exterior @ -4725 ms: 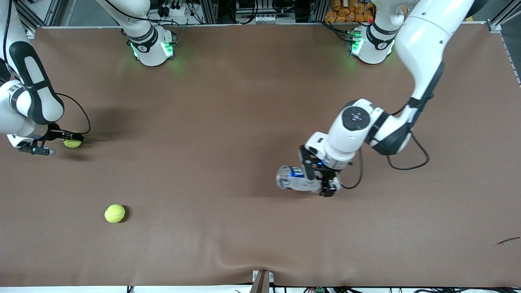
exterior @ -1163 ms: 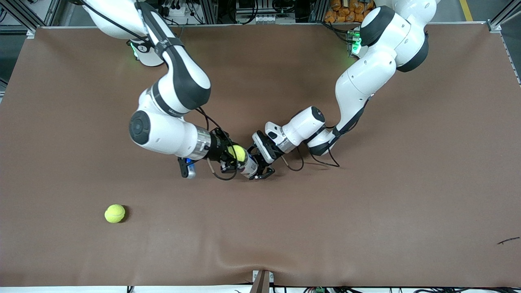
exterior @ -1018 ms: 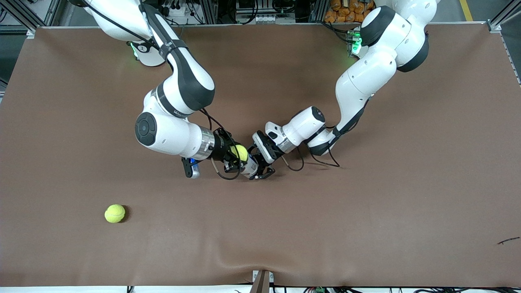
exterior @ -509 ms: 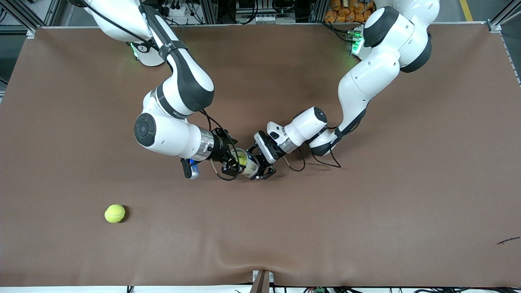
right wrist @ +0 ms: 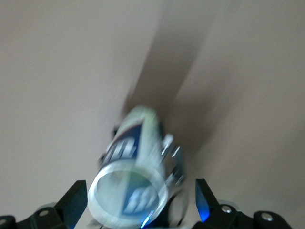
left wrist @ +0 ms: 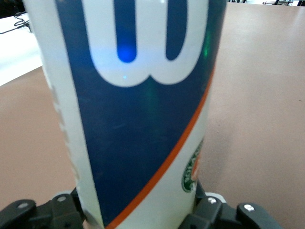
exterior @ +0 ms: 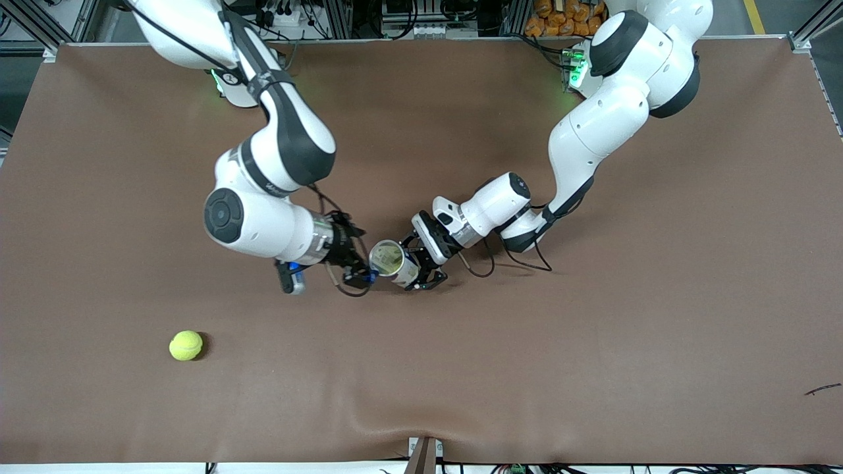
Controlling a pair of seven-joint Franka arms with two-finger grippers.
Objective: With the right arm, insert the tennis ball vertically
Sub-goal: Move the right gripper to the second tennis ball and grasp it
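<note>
A clear tennis ball can [exterior: 390, 259] with a white and blue label is held upright over the middle of the table, its open mouth facing up. My left gripper [exterior: 421, 268] is shut on its lower part; in the left wrist view the can [left wrist: 143, 109] fills the frame between the fingers [left wrist: 224, 214]. A yellow-green tennis ball [exterior: 388, 257] shows inside the can's mouth. My right gripper [exterior: 359, 260], on the arm with the silver wrist, is open and empty just beside the can's mouth. In the right wrist view the can [right wrist: 131, 191] lies between its spread fingers [right wrist: 75, 200].
A second tennis ball [exterior: 186, 345] lies on the brown table [exterior: 593, 368], nearer the front camera and toward the right arm's end. A small dark twig [exterior: 822, 389] lies toward the left arm's end, near the front edge.
The right gripper brought a ball over the can's mouth, opened, and drew back toward the right arm's end. The ball has sunk into the can. The left gripper keeps holding the can.
</note>
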